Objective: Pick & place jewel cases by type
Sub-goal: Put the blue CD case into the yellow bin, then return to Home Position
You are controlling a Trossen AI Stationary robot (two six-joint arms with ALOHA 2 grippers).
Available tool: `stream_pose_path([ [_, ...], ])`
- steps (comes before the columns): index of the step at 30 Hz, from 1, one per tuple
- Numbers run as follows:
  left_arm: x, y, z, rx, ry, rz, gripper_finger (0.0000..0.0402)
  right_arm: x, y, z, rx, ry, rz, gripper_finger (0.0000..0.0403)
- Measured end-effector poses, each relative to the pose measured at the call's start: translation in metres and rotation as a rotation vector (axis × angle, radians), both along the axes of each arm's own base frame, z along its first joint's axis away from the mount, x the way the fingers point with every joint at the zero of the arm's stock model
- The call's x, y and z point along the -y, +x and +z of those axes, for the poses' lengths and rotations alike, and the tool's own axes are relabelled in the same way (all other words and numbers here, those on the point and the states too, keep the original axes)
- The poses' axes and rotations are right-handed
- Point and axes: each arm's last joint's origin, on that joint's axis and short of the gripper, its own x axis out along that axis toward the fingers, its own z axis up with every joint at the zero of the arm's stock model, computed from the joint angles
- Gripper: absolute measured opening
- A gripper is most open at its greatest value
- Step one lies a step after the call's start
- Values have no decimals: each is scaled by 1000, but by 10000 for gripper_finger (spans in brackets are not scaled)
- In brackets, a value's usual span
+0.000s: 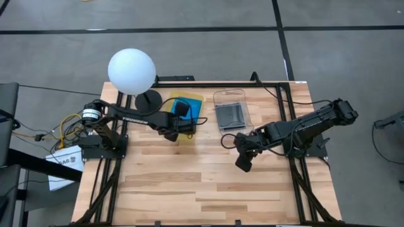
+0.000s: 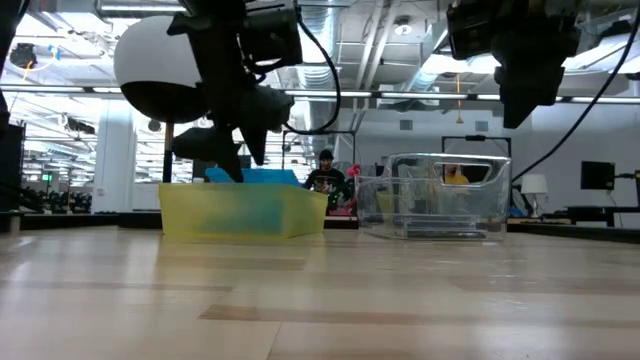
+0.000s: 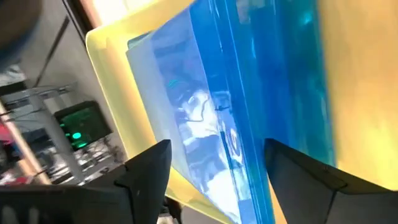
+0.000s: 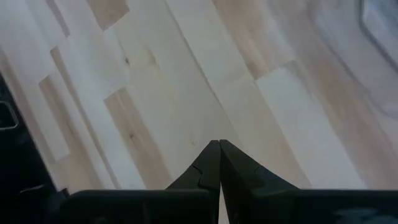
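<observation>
The left gripper hangs over the yellow tray, its jaws spread wide and holding nothing. Directly ahead of the jaws, blue jewel cases lie stacked in the tray, just beyond the fingertips. Further right, a clear container holds grey jewel cases. The right gripper hovers above the bare wooden table, well apart from the container, its jaws pressed fully together on nothing.
</observation>
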Motion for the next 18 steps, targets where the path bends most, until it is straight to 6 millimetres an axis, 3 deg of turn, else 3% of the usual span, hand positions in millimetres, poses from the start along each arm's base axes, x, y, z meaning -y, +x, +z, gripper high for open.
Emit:
stream_pose_path([
  [14,-28,10,44,186,-320,157,252,1,-6,11,51,16,40,0],
  [18,-26,9,68,332,-474,215,252,2,-11,23,134,0,100,0],
])
